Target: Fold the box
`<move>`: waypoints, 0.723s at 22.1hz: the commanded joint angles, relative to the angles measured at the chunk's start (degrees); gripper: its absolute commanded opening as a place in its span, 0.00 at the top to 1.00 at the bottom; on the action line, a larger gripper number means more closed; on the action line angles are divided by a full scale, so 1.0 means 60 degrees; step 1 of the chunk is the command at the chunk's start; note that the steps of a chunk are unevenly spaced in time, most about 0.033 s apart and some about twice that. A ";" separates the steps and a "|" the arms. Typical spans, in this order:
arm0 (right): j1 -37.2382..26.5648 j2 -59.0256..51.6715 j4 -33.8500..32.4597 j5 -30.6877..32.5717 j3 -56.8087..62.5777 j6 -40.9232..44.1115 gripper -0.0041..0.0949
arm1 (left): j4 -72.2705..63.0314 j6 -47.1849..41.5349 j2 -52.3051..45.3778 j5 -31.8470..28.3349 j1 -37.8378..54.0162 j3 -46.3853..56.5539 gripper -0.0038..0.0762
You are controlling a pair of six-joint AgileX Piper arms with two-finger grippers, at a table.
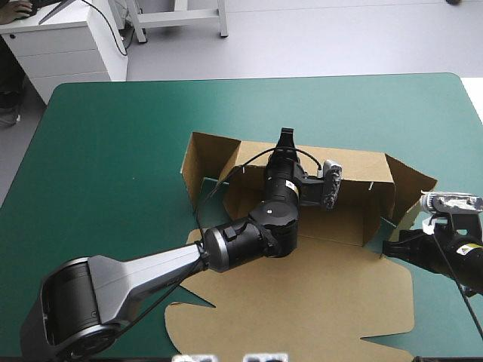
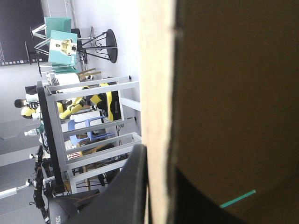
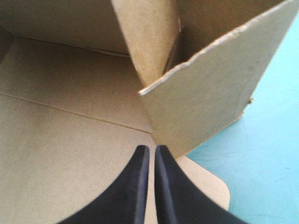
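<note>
- The cut sheet of brown board, the box (image 1: 339,219), lay at the middle of the table's teal-green cover (image 1: 113,151). Its far wall (image 1: 355,164) and side flaps stood raised, and its wide lid panel (image 1: 302,302) lay flat toward the near edge.
- The left gripper (image 1: 285,140), with its broad black fingers, reached across the box floor. It was clamped on the far wall's top edge, one finger on each face, probably to keep that wall upright.
- The right gripper (image 3: 150,150) had its jaws together in a point, with nothing visibly between them. It sat at the box's right near corner, held well above the table near the standing side flap (image 3: 210,88), and seemed placed to nudge it inward.
- That corner looked not yet tucked.
</note>
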 commanded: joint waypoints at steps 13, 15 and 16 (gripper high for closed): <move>-0.0032 0.1556 0.0058 -0.1782 -0.0225 0.0253 0.58 | 0.0096 -0.0158 -0.0480 -0.0090 -0.0087 -0.0186 0.96; -0.0032 0.1905 0.0058 -0.2160 -0.0225 0.0253 0.61 | 0.0096 -0.0158 -0.0480 -0.0090 -0.0087 -0.0186 0.96; -0.0032 0.2017 0.0058 -0.2256 -0.0225 0.0253 0.65 | 0.0096 -0.0158 -0.0480 -0.0073 -0.0087 -0.0186 0.96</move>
